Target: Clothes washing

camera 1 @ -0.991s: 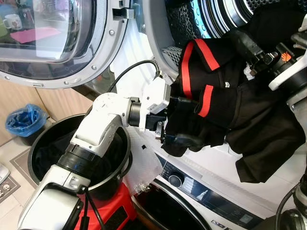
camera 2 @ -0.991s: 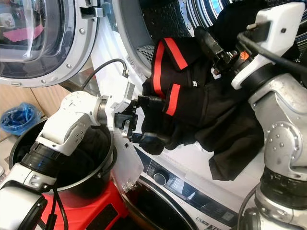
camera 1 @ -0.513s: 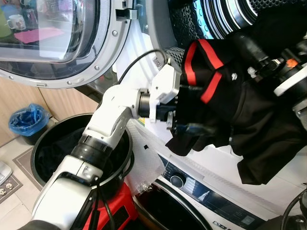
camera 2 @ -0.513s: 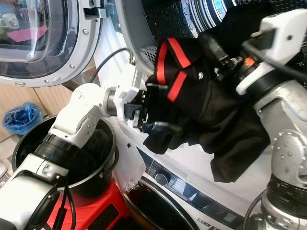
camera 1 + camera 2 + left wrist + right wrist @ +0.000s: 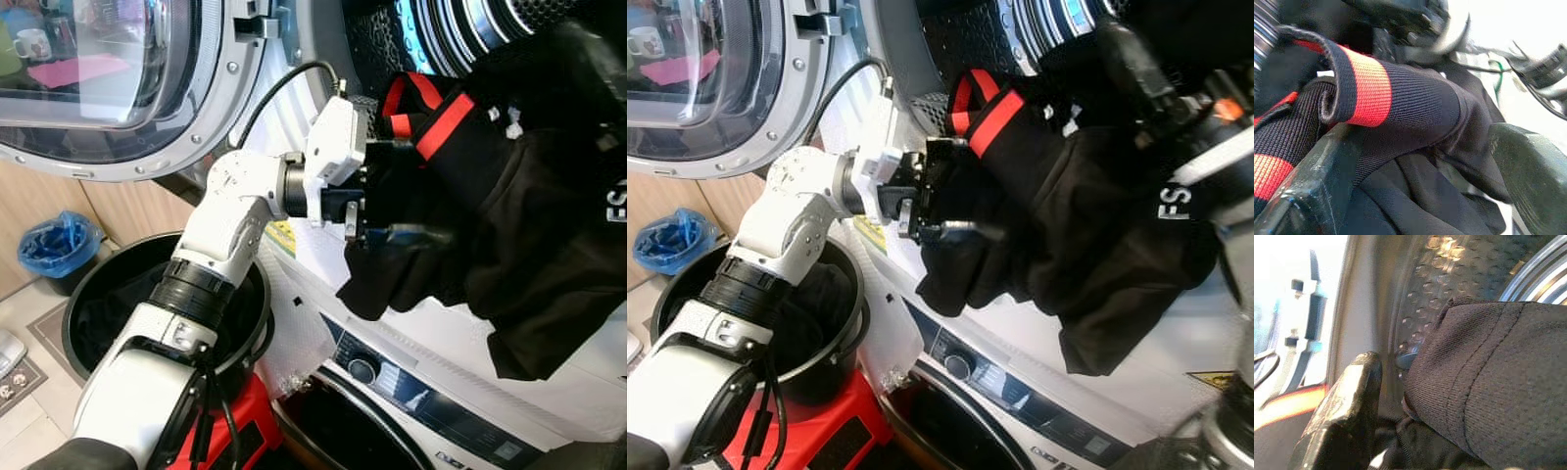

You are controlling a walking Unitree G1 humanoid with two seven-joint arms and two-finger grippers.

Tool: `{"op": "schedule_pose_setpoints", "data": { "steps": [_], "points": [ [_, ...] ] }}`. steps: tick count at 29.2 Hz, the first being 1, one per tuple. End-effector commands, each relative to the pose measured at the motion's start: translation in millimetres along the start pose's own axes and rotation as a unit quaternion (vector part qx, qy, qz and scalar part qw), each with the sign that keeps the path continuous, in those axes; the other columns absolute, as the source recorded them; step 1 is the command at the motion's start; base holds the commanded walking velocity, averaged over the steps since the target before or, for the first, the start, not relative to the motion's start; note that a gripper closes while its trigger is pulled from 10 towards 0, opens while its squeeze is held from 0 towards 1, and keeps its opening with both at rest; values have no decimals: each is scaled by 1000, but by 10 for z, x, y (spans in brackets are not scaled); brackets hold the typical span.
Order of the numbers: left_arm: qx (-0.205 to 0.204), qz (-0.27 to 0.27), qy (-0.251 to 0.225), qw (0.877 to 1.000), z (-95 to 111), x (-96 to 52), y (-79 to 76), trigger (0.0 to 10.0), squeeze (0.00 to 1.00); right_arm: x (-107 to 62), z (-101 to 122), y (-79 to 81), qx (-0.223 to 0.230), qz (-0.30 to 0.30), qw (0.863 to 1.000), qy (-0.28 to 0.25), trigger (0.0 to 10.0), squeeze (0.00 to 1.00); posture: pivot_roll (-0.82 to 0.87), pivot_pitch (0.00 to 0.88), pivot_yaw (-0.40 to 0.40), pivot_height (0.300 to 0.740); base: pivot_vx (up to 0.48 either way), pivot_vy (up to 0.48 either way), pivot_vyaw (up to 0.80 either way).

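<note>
A black garment with red stripes [image 5: 509, 225] hangs over the lower rim of the upper machine's drum opening [image 5: 460, 29]. Its red-striped cuff [image 5: 1369, 88] is folded up toward the drum. My left gripper [image 5: 400, 191] is open around the bunched cloth at the garment's left side, just below the rim, with one finger above the fold and one under it. My right gripper [image 5: 1114, 54] reaches into the drum mouth from the right, open at the garment's upper part. Black knit [image 5: 1488, 382] lies against its one visible finger [image 5: 1342, 421]. A loose black flap [image 5: 1107, 333] dangles over the machine's front.
The round glass door [image 5: 108, 78] stands swung open at upper left. A black tub [image 5: 98, 304] holding dark laundry sits on a red stool [image 5: 245, 426] below my left arm. A blue-lined bin [image 5: 54, 245] is on the floor left. A lower machine's control panel [image 5: 411, 392] is underneath.
My left gripper has lifted the bunched cloth up and right toward the drum rim, and the red cuff folded upward. My right arm has pushed further up and right into the drum.
</note>
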State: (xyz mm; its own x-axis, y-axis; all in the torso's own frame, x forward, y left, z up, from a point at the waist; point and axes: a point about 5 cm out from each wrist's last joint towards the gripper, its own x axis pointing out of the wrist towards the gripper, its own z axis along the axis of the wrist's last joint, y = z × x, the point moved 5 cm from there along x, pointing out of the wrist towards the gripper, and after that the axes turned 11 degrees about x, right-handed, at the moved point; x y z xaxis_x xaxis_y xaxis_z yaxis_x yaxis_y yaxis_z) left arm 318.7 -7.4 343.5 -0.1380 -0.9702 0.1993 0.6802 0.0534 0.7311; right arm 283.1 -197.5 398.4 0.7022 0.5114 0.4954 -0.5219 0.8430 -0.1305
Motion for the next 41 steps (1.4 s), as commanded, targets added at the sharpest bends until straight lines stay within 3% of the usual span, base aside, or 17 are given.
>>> {"op": "schedule_pose_setpoints", "data": {
  "steps": [1,10,12,15,21,27,41],
  "points": [
    [29,4,-30,999,193,75,103,10000,0,-150,77,-152,-15,-40,999,-6,10000,0,-29,137,-43,740,0,0,0],
    [1,-21,-61,998,285,83,44,10000,0,-228,20,-105,-9,-23,1000,-5,10000,0,-26,126,-41,740,0,0,0],
    [-6,-35,-62,997,300,80,22,10000,0,-268,57,64,-6,24,999,-29,10000,0,-27,126,-39,740,0,0,0],
    [-8,-31,-67,997,311,82,25,10000,0,-323,115,144,-5,43,998,-46,10000,0,-27,128,-38,740,0,0,0],
    [-21,-5,-85,996,319,109,53,10000,0,-408,11,146,5,34,999,-36,10000,0,-34,133,-36,740,0,0,0],
    [-29,-27,-80,996,293,136,-12,10000,0,-445,-39,147,8,32,999,-29,10000,0,-37,132,-35,740,0,0,0],
    [-15,-12,-89,996,397,96,146,10000,0,-556,-147,224,19,39,999,-14,10000,0,-33,139,-30,740,0,0,0]
  ]
}}
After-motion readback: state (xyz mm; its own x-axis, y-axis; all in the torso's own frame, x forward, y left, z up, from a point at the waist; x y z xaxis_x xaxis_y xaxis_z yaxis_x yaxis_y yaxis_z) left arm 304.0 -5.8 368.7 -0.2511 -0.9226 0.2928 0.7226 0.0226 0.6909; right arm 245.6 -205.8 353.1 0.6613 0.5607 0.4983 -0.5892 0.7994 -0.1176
